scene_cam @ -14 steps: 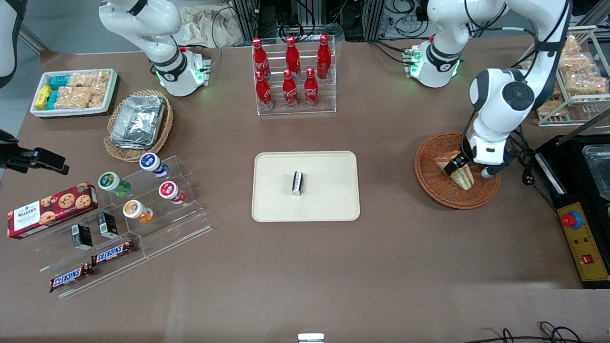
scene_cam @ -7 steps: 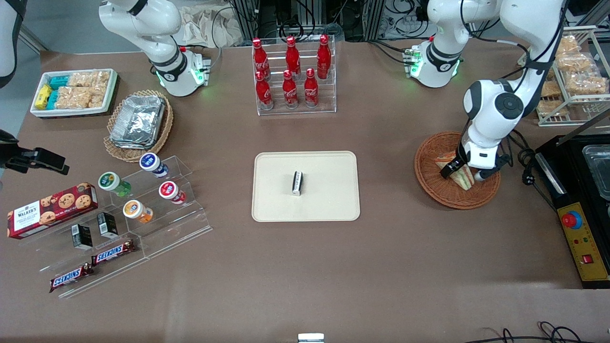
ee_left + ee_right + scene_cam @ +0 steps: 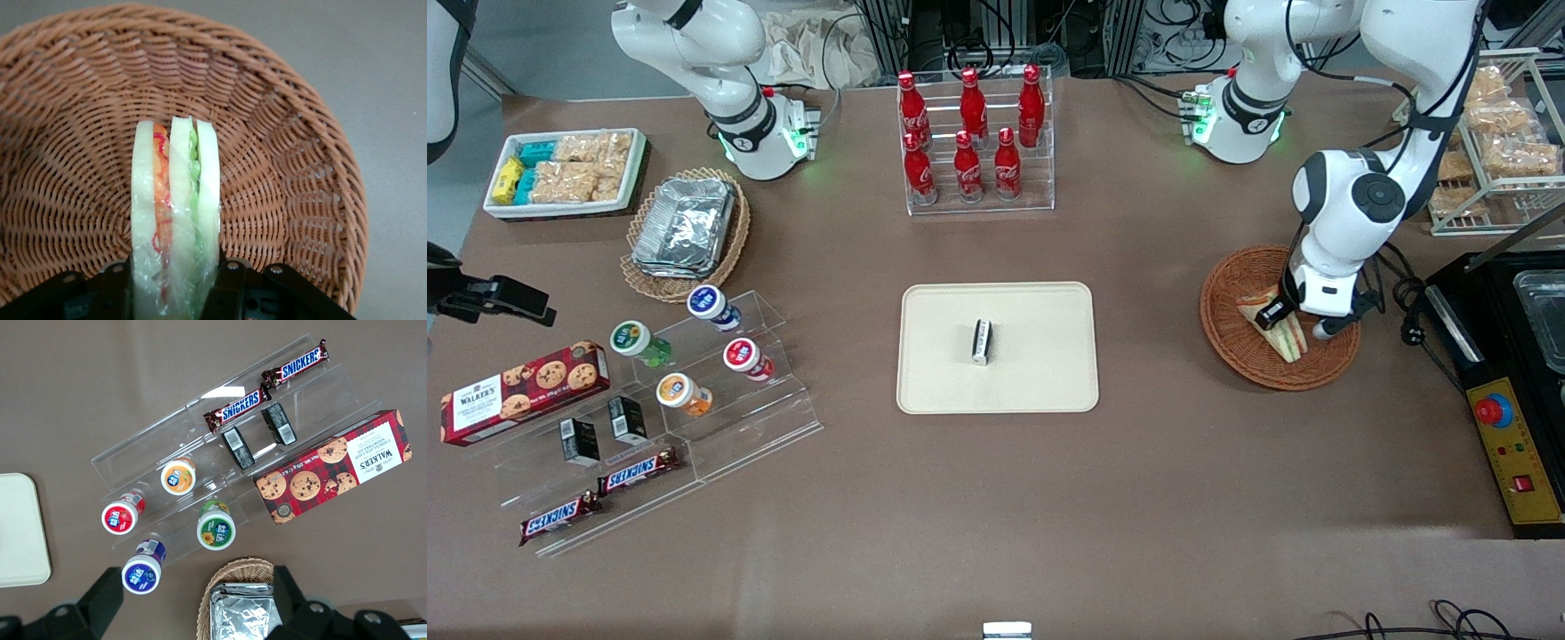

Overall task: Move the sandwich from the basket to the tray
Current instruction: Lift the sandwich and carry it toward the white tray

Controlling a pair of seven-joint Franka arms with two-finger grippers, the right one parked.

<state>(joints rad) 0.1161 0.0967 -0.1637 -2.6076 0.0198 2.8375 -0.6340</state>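
The end effector [image 3: 175, 280] is down in the basket [image 3: 1232, 342], its fingers [image 3: 230, 283] clamped on the sandwich [image 3: 175, 220]. The tray [image 3: 1040, 373] lies well apart, mid-bench.

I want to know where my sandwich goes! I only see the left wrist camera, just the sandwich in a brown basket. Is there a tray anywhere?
Observer: Yes. A cream tray lies flat on the table, sideways from the basket, toward the parked arm's end.
Operator: Is the tray free for my sandwich?
Observer: Not fully. A small dark packet lies in its middle, with bare tray all around it.
Operator: Could I bump anything near the basket?
Observer: Maybe. A black box with a red button sits beside the basket, toward the working arm's end. Your pincer is down in the basket, shut on the sandwich.
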